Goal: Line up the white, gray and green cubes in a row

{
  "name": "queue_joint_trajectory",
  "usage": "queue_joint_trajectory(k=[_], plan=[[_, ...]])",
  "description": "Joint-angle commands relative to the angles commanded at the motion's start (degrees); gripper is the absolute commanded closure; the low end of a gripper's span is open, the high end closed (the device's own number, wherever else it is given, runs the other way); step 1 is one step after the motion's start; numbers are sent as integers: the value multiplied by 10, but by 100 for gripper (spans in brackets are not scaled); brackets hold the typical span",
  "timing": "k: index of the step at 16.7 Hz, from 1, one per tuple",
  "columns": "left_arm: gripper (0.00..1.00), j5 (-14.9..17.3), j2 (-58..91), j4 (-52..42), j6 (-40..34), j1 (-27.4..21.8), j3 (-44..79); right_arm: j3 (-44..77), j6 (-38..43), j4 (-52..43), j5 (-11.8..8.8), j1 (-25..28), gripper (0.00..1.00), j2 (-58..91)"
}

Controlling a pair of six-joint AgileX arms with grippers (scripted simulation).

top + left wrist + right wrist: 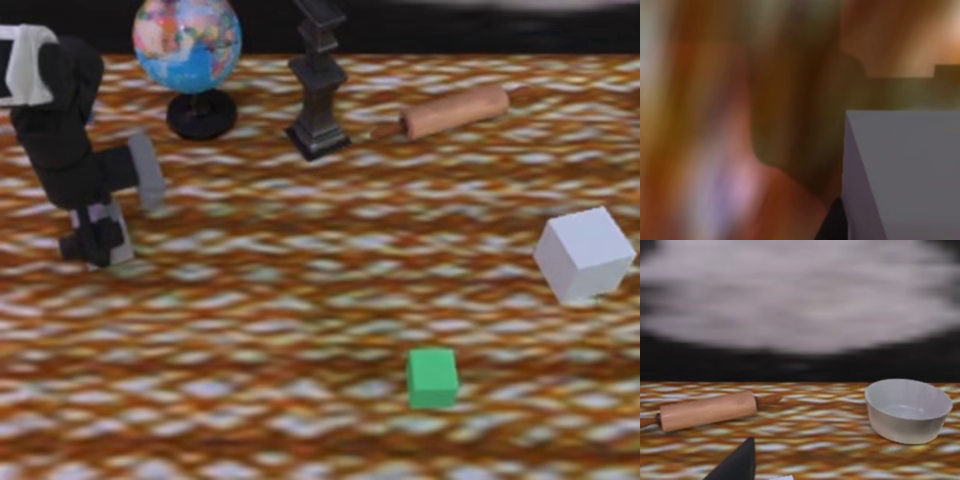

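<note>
The left claw (100, 240) is down at the table's left side, seemingly set over the gray cube (905, 175); its wrist camera shows a lavender-gray face right up close. Whether its fingers have closed cannot be told. A globe (187, 45) stands just behind it, a dark candlestick (318, 95) and a rolling pin (455, 110) farther right. The small bright green cube (433, 378) sits well to the claw's right, nearer the front. The large pale white cube (585, 255) lies beyond that, turned askew. The right claw is out of sight overhead.
</note>
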Motion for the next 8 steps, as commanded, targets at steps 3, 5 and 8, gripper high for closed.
queue_joint_trajectory(k=[3,5,8], plan=[[100,0,-8,-24,0,2,17,0,0,0,0,0,0,0],[100,0,-24,-67,0,6,40,0,0,0,0,0,0,0],[100,0,-47,-122,-1,10,72,0,0,0,0,0,0,0]])
